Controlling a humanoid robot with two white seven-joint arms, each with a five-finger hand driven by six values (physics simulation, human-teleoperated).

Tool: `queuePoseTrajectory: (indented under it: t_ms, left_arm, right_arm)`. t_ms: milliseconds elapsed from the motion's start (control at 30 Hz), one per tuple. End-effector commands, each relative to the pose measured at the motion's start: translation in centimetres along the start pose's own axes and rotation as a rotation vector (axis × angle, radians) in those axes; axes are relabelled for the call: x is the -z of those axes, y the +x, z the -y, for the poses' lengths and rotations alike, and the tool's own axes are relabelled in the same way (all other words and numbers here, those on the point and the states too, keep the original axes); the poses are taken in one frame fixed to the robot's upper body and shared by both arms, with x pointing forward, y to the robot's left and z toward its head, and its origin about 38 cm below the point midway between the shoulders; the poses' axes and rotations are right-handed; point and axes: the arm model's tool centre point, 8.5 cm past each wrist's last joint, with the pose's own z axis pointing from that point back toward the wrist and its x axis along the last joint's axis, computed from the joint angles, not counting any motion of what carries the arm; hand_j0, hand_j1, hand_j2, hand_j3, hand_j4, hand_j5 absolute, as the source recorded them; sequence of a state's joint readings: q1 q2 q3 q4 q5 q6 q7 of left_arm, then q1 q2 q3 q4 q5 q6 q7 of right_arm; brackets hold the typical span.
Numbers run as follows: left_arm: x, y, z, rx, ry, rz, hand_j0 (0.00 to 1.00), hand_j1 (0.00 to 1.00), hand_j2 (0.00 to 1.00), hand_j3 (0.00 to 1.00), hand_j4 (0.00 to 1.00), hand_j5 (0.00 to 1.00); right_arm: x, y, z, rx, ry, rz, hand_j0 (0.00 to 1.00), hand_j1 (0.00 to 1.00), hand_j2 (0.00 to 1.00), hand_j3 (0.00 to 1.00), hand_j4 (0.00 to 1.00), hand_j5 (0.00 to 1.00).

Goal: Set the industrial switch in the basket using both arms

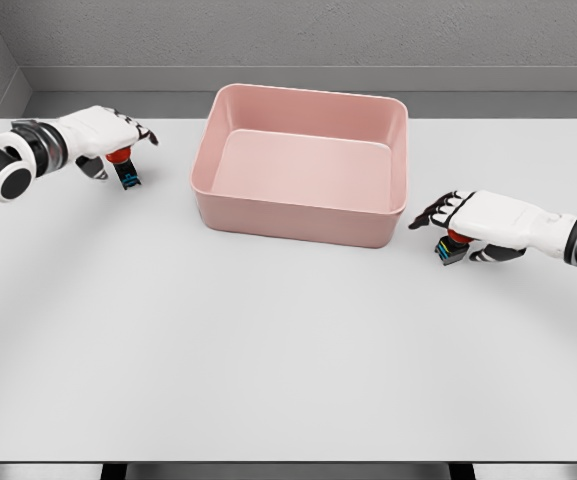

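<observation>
Basket (303,170) sits empty mid-bench as my left hand (108,135) and right hand (473,218) each curl fingers over a switch (128,175) (452,248), neither delivered yet.

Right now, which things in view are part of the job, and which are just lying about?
Job:
- industrial switch under left robot hand
- industrial switch under right robot hand
- pink basket
- left robot hand
- right robot hand

Lying about:
- nothing; only the white table supports it all

basket (303,215) pink | table (268,350) white | switches (128,170) red-topped, black-bodied
</observation>
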State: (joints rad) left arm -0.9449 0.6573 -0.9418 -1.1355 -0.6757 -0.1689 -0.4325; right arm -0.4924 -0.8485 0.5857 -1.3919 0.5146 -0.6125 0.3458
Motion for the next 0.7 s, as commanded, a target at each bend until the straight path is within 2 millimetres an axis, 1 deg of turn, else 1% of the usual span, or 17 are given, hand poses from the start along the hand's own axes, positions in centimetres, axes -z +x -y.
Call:
queuePoseTrajectory:
  t_ms: [0, 67, 133, 167, 300, 433, 500, 633, 667]
  left_arm:
    - [0.5, -0.27, 0.59, -0.004, -0.019, -0.016, 0.85, 0.85, 0.85, 0.85, 0.85, 0.85]
    - [0.51, -0.35, 0.38, -0.002, -0.015, -0.017, 0.85, 0.85, 0.85, 0.85, 0.85, 0.85]
    - [0.53, -0.24, 0.42, 0.001, -0.017, -0.014, 0.85, 0.85, 0.85, 0.85, 0.85, 0.85]
    - [0.7, 0.1, 0.77, 0.01, -0.029, -0.008, 0.85, 0.85, 0.85, 0.85, 0.85, 0.85]
    - [0.75, 0.28, 0.71, 0.012, -0.027, -0.004, 0.82, 0.82, 0.82, 0.82, 0.82, 0.82]
    - [0.71, 0.23, 0.75, 0.016, -0.03, -0.004, 0.74, 0.74, 0.74, 0.74, 0.74, 0.74]
    - [0.71, 0.21, 0.75, 0.015, -0.03, -0.005, 0.73, 0.73, 0.73, 0.73, 0.73, 0.73]
    - [0.71, 0.06, 0.78, 0.015, -0.032, -0.009, 0.73, 0.73, 0.73, 0.73, 0.73, 0.73]
    - [0.76, 0.16, 0.79, 0.016, -0.032, -0.007, 0.73, 0.73, 0.73, 0.73, 0.73, 0.73]
  right_arm:
    - [-0.09, -0.11, -0.03, 0.005, 0.003, -0.003, 0.82, 0.82, 0.82, 0.82, 0.82, 0.82]
    - [-0.03, -0.09, -0.17, -0.001, 0.018, -0.005, 0.76, 0.76, 0.76, 0.76, 0.76, 0.76]
    - [-0.03, -0.09, -0.17, -0.001, 0.018, -0.005, 0.75, 0.75, 0.75, 0.75, 0.75, 0.75]
    - [-0.08, -0.13, -0.18, -0.002, 0.021, -0.006, 0.74, 0.74, 0.74, 0.74, 0.74, 0.74]
    - [-0.07, -0.09, -0.15, -0.003, 0.02, -0.005, 0.72, 0.72, 0.72, 0.72, 0.72, 0.72]
    - [-0.02, 0.08, -0.1, -0.005, 0.019, 0.0, 0.72, 0.72, 0.72, 0.72, 0.72, 0.72]
    - [-0.02, 0.08, -0.1, -0.005, 0.019, 0.0, 0.72, 0.72, 0.72, 0.72, 0.72, 0.72]
    - [0.01, 0.12, -0.22, -0.005, 0.022, 0.001, 0.69, 0.69, 0.69, 0.69, 0.69, 0.69]
    - [0.01, 0.12, -0.22, -0.005, 0.022, 0.001, 0.67, 0.67, 0.67, 0.67, 0.67, 0.67]
